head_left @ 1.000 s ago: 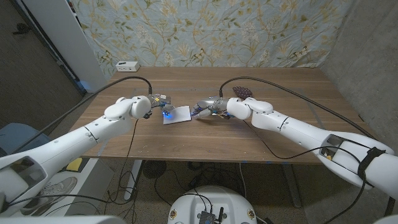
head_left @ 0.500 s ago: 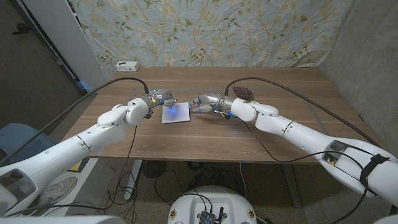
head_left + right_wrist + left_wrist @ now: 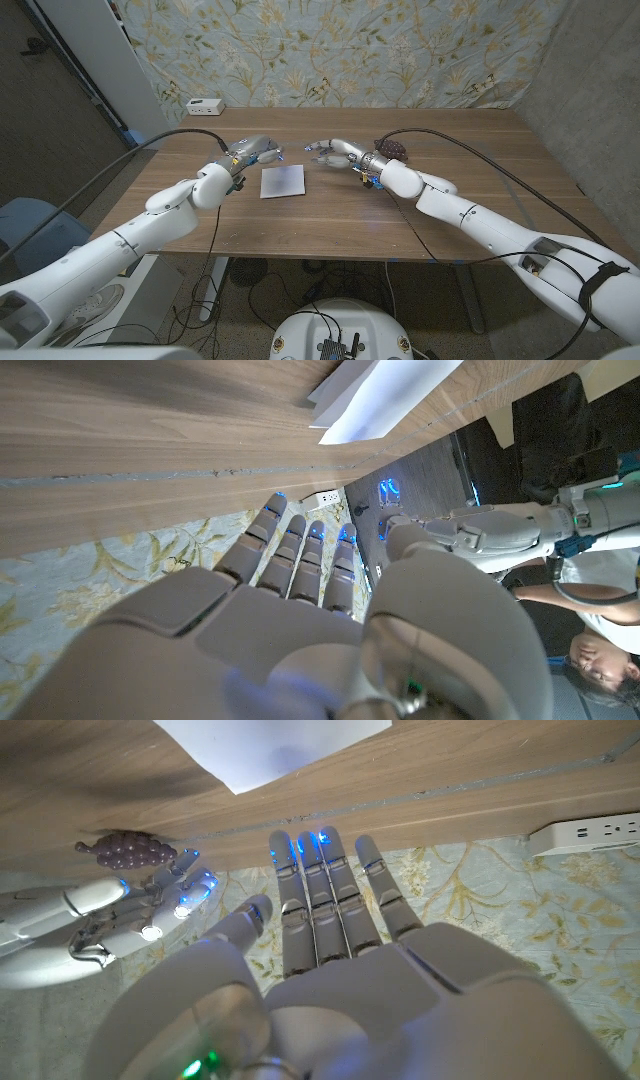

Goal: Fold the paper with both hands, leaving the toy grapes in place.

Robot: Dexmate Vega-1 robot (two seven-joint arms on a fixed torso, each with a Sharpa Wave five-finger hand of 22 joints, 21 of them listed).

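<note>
Two hands are hovering on either side of the paper (image 3: pixel 282 181), neither touching it. The left hand (image 3: pixel 252 150) is sitting just off the sheet's far-left corner, fingers extended and spread, holding nothing; the left wrist view is showing those fingers (image 3: pixel 322 900) straight with blue lights glowing at the tips. The right hand (image 3: pixel 333 152) is hanging near the sheet's far-right side, fingers stretched toward the left hand, also holding nothing; the right wrist view is showing its fingers (image 3: pixel 300 555) straight and close together. The paper is lying flat mid-table (image 3: pixel 450 135), looking like a folded rectangle with a layered edge (image 3: pixel 345 400). The toy grapes (image 3: pixel 392 148) are sitting behind the right wrist, well apart from the paper. A white power strip (image 3: pixel 205 106) is lying at the far-left corner of the table
</note>
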